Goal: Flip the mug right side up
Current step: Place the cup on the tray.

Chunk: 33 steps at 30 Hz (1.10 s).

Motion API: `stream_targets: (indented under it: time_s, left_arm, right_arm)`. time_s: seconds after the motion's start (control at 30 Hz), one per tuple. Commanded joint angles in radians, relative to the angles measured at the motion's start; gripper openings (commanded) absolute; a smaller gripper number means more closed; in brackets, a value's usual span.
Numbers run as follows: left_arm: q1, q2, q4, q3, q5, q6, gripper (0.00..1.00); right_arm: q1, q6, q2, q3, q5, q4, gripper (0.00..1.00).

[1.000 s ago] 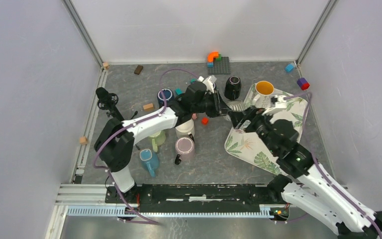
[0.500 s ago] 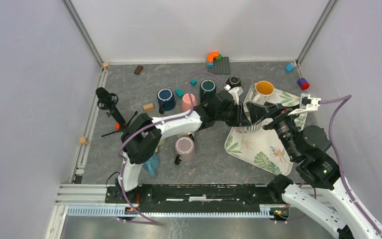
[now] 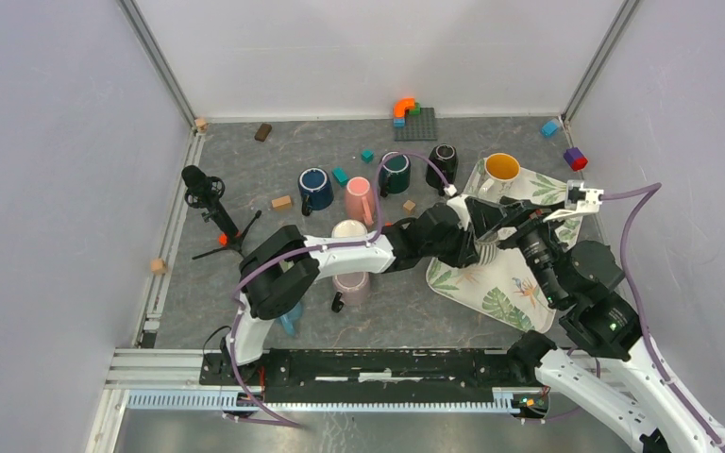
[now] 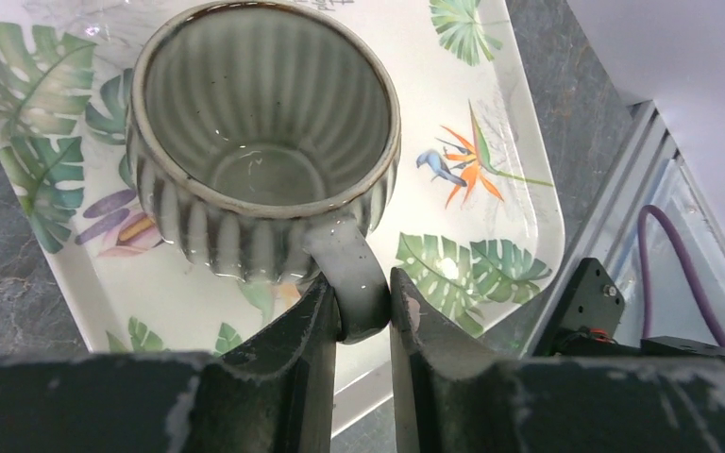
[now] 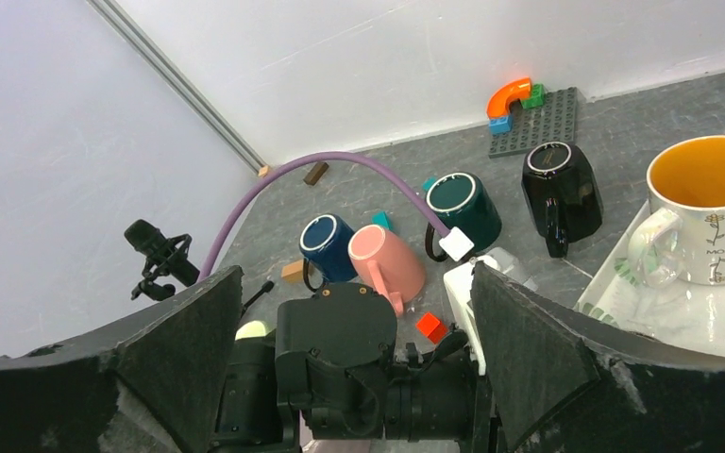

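We hold the grey ribbed mug (image 4: 264,142) mouth-up on the leaf-print tray (image 4: 491,142).

Our left gripper (image 4: 363,311) reaches in from the tray's left edge, its two fingers clamped on the handle (image 4: 351,274). The mug's open rim faces up and its base is over the tray's print, though we cannot tell whether it touches. Our right gripper (image 5: 352,311) hovers above the tray, fingers spread wide and holding nothing. A white mug with a yellow inside (image 5: 708,212) stands upright at the tray's far corner.
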Motion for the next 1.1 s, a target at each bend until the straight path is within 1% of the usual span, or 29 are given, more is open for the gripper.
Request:
stream_targets:
  time_s: [0.0,0.17,0.37,0.73,1.07]
  left_arm:
    - [0.002,0.002,0.036,-0.034,-0.098,0.092,0.02]
    - [0.002,0.045,0.033,0.0,-0.098,0.119,0.02]
    - [0.012,0.134,-0.011,0.111,-0.069,0.174,0.02]
    - [0.07,0.256,-0.084,0.283,-0.044,0.179,0.02]
    - [0.1,0.31,-0.147,0.358,-0.043,0.184,0.02]
  right_arm:
    - [-0.001,-0.019,0.019,-0.003,-0.022,0.05,0.96]
    - [-0.002,-0.027,0.043,-0.001,-0.039,0.056,0.96]
    - [-0.001,-0.026,0.047,-0.01,-0.037,0.051,0.97]
    - [-0.001,-0.045,0.04,0.017,-0.015,0.025,0.98]
    - [-0.001,-0.051,0.039,0.009,-0.016,0.02,0.98]
